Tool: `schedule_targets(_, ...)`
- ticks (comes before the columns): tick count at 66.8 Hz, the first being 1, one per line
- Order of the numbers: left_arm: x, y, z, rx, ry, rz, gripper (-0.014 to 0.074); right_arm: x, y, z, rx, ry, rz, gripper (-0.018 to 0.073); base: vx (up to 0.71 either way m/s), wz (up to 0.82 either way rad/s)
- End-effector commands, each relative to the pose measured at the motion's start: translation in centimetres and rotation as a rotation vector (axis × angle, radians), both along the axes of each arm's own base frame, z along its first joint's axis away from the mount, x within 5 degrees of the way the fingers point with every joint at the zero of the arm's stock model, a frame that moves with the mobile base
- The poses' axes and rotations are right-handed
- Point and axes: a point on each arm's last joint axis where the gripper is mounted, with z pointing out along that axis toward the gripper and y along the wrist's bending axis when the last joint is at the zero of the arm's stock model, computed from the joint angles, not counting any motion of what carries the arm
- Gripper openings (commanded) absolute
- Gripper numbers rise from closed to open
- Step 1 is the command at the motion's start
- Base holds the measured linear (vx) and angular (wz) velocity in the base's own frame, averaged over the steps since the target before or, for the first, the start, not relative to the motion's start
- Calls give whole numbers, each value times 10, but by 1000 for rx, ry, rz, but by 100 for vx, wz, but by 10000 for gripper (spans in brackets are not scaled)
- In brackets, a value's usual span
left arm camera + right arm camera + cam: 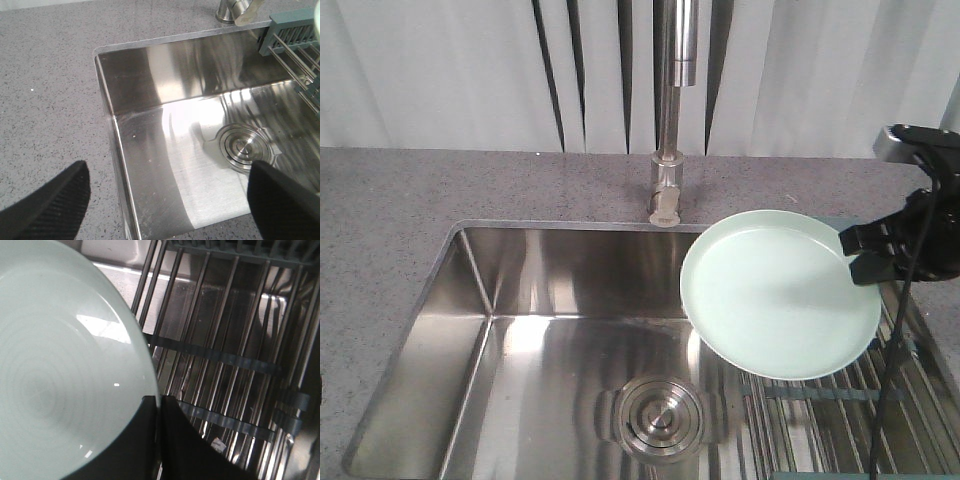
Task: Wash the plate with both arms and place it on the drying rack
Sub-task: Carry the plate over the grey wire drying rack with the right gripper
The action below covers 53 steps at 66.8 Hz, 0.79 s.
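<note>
My right gripper (pixel 858 254), jaws clenched on its rim, holds the plate (pixel 775 295) tilted over the sink's (pixel 550 270) right side, probably to drain, while the left gripper (pixel 169 177) hovers, jaws released, near the sink's left edge.

The counter (pixel 390 200) was grey speckled stone, with a stainless sink (pixel 570 275) set into it. A steel faucet (pixel 666 150) stood on the counter just behind the sink's back rim. The drying rack (pixel 825 430) lay across the sink's right end, its wire bars beside the round drain (pixel 660 418).
</note>
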Motion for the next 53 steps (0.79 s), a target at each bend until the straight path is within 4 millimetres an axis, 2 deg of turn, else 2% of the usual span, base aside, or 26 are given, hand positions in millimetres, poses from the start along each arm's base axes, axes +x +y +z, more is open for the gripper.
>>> schedule_targets(1, 3, -1, 13, -38, -81, 6, 590, -15, -9, 20, -4, -110, -48, -1, 0, 0)
schedule_targets(10, 3, -1, 13, -38, -81, 6, 590, -30, -21, 29, -64, -121, -92, -1, 0, 0)
schedule_targets(23, 3, -1, 13, -38, -81, 6, 590, -38, -33, 29, -198, -71, -155, -1, 0, 0)
schedule_targets(37, 3, -1, 13, -38, -81, 6, 590, -34, -43, 22, -294, -37, -189, -1, 0, 0)
schedule_targets(53, 3, -1, 13, -38, -81, 6, 590, -14, -50, -1, -336, 16, -178, -1, 0, 0)
